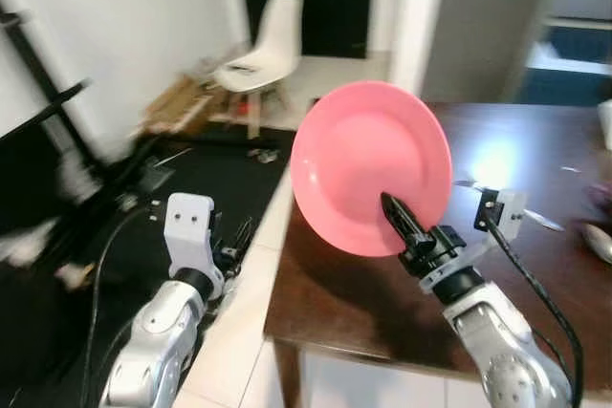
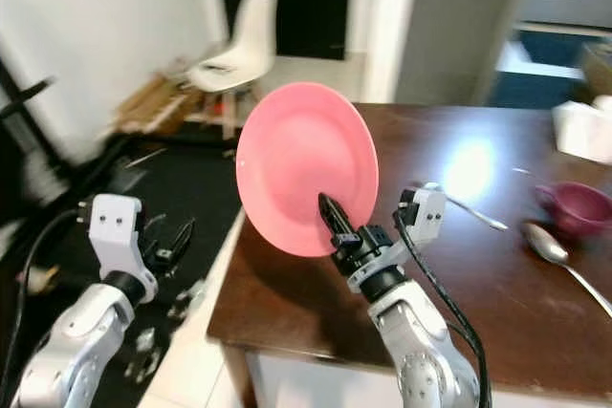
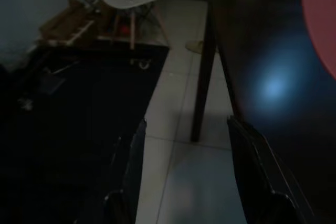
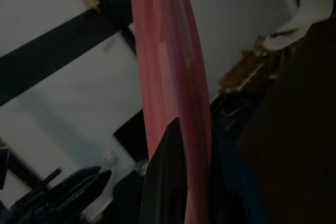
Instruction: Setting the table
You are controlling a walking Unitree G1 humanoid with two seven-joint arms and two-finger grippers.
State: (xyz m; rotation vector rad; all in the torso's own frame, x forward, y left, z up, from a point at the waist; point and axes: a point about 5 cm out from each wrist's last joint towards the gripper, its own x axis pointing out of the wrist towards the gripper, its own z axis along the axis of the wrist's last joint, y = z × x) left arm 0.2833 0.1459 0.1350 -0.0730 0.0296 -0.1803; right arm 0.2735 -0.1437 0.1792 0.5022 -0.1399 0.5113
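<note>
your right claw (image 1: pixel 400 220) pinches the pink plate (image 1: pixel 368 164) by its rim, upright over the tabletop's (image 1: pixel 382 293) left edge; stiff, light, slippery. left claw (image 3: pixel 186 177) gapes, idle.

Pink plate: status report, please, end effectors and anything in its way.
Right end effector shut on pink plate, held tilted above the table's near corner. Left end effector open, off the table's side, holding nothing. Spoon and purple cup lie farther right.
</note>
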